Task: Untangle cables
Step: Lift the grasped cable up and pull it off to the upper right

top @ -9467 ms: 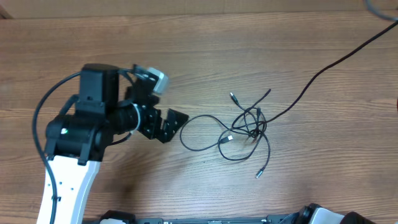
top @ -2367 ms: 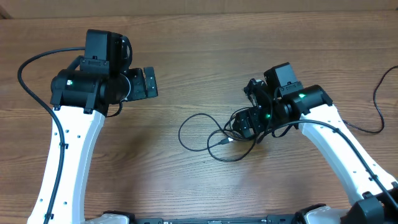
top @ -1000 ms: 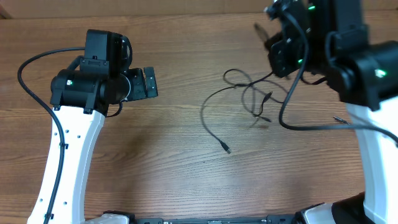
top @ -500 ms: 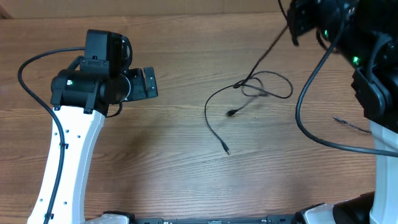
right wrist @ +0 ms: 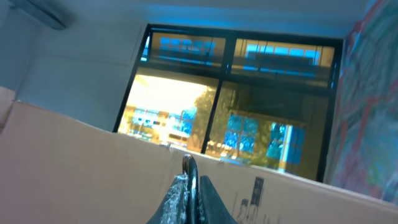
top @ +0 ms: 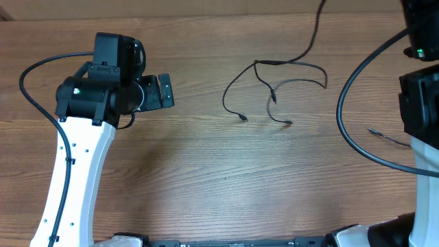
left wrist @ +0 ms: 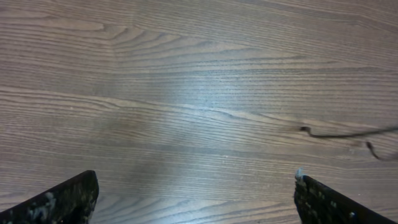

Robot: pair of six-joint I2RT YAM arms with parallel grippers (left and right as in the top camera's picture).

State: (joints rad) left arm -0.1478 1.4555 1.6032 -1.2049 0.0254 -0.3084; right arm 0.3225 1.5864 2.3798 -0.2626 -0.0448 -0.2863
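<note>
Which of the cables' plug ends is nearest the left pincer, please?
The leftmost plug end, finishing the long curved cable; the other two ends hang further right, away from the left pincer.

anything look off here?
Yes. The right wrist camera faces a window and cardboard, not the table. The right gripper is shut on something thin, likely a cable. In the overhead view the cables run out the top edge, loops crossing. The left gripper is open.
</note>
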